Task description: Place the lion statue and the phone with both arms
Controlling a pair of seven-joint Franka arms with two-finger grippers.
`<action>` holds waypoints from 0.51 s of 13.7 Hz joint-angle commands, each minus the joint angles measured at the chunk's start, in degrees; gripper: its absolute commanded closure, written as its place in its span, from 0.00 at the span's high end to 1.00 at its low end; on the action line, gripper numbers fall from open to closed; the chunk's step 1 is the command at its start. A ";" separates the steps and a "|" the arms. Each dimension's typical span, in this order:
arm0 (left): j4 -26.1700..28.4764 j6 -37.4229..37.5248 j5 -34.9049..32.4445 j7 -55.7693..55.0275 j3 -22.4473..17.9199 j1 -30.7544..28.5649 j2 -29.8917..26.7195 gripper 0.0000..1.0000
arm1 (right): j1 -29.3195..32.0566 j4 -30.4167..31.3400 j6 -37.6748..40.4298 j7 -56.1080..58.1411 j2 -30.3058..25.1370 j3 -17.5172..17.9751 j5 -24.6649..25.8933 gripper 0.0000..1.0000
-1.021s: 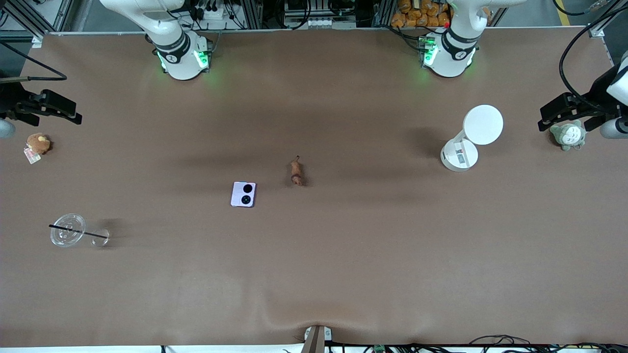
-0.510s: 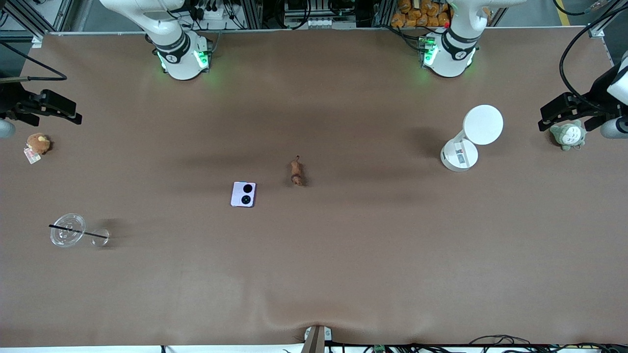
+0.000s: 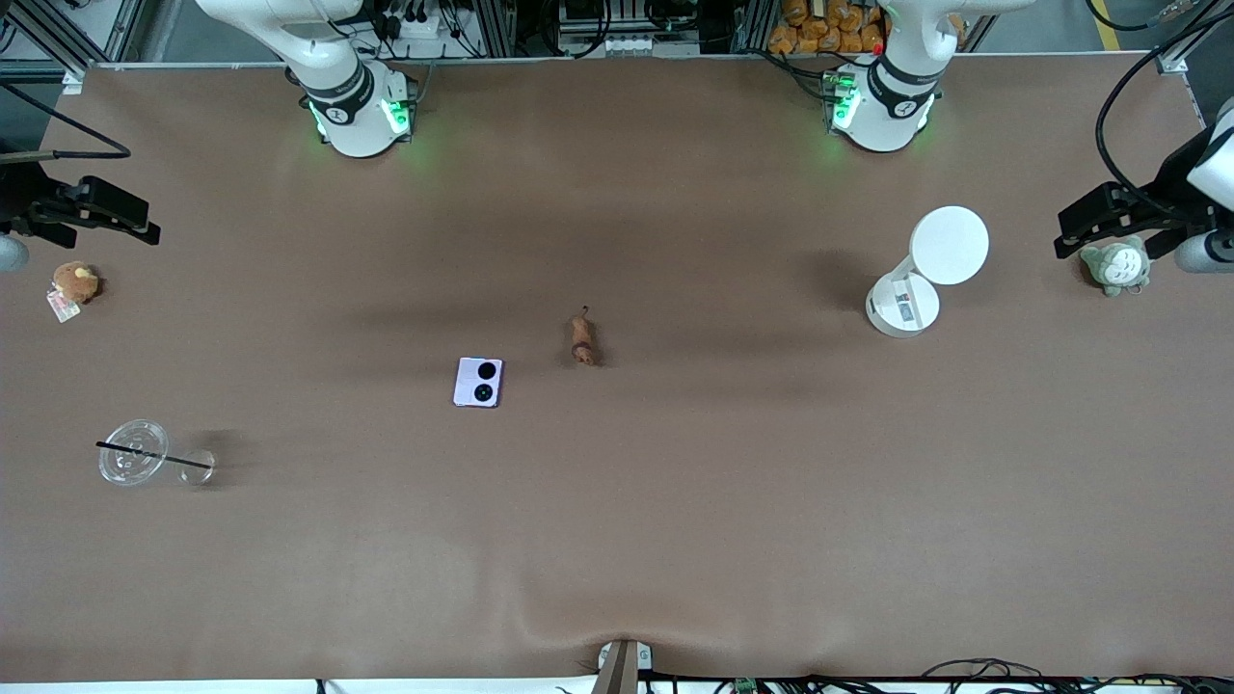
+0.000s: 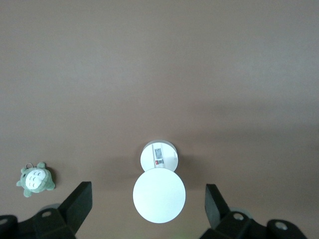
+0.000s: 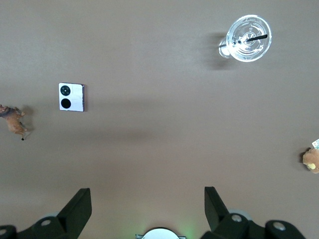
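On the brown surface [image 5: 159, 59] lie the phone [image 5: 72, 97], camera circles up, and just beside it the lion statue [image 5: 14, 122]. A clear cup [image 5: 247, 38] with a black straw and a brown plush [image 5: 312, 160] lie well apart. The right claw [image 5: 147, 209] hangs spread above bare surface.

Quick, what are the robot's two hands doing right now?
Left gripper: open, holding nothing.
Right gripper: open, holding nothing.

brown table [image 3: 675, 530], phone [image 3: 478, 382] (flat), lion statue [image 3: 582, 338] (standing)
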State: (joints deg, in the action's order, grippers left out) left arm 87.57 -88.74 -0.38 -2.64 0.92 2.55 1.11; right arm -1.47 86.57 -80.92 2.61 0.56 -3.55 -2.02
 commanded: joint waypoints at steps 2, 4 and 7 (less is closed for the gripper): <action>-2.84 0.32 -0.76 -0.44 0.13 0.61 4.07 1.00 | -0.03 -0.26 -0.11 -0.85 0.06 -0.06 -0.18 1.00; -3.72 -0.64 -0.76 -0.35 0.13 1.31 6.26 1.00 | -0.11 -0.26 -0.11 -0.85 0.06 -0.06 -0.18 1.00; -3.89 -3.10 -0.76 -0.53 0.13 3.68 12.21 1.00 | -0.12 -0.26 -0.11 -0.85 0.06 -0.06 -0.09 1.00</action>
State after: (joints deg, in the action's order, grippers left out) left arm 85.87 -90.96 -0.38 -2.64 1.03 4.50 8.08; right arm -1.47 86.56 -80.94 2.61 0.56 -3.56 -2.02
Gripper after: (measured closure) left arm 0.000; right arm 0.000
